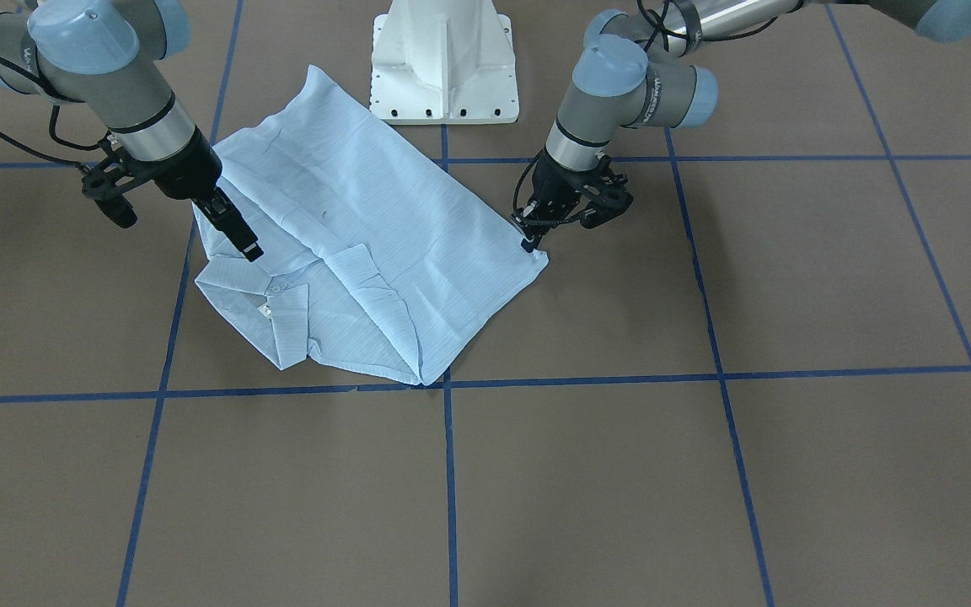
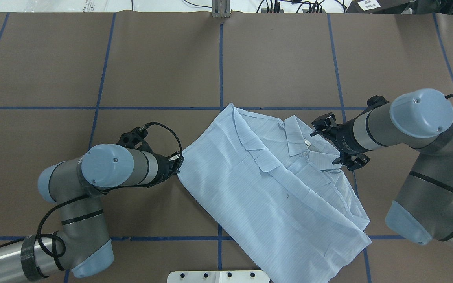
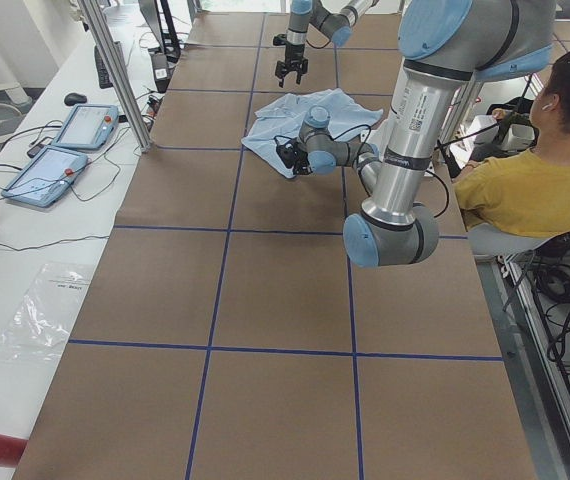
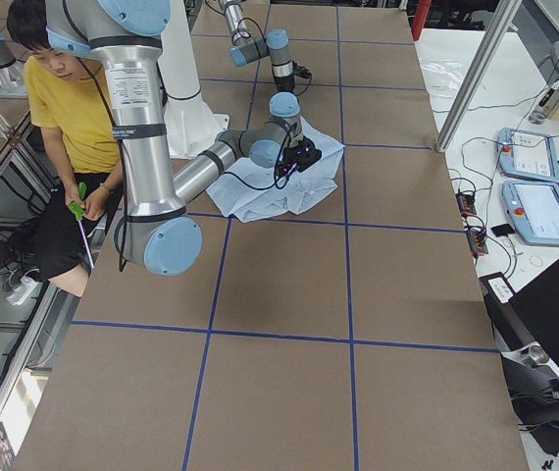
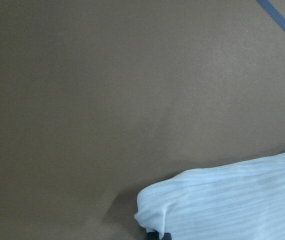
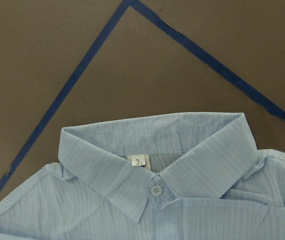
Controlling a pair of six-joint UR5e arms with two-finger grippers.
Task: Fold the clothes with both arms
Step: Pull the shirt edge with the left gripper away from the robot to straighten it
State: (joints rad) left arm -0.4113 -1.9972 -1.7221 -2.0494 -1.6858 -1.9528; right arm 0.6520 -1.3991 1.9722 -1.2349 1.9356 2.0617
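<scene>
The pale-blue shirt (image 1: 367, 236) lies partly folded on the brown table, collar (image 6: 152, 145) and neck label (image 6: 139, 161) facing up. My left gripper (image 1: 527, 242) sits low at the shirt's hem corner and is shut on the cloth; in the left wrist view the pinched corner (image 5: 152, 220) curls up at the bottom edge. My right gripper (image 1: 249, 249) slants down over the shoulder area beside the collar. Its fingers are open. The overhead view shows the shirt (image 2: 281, 188) stretching between both arms.
The white pedestal base (image 1: 443, 63) stands just behind the shirt. Blue tape lines (image 1: 448, 472) grid the brown table. A seated person in a yellow top (image 3: 525, 180) is beside the robot. Two tablets (image 3: 65, 150) and cables lie on a side bench.
</scene>
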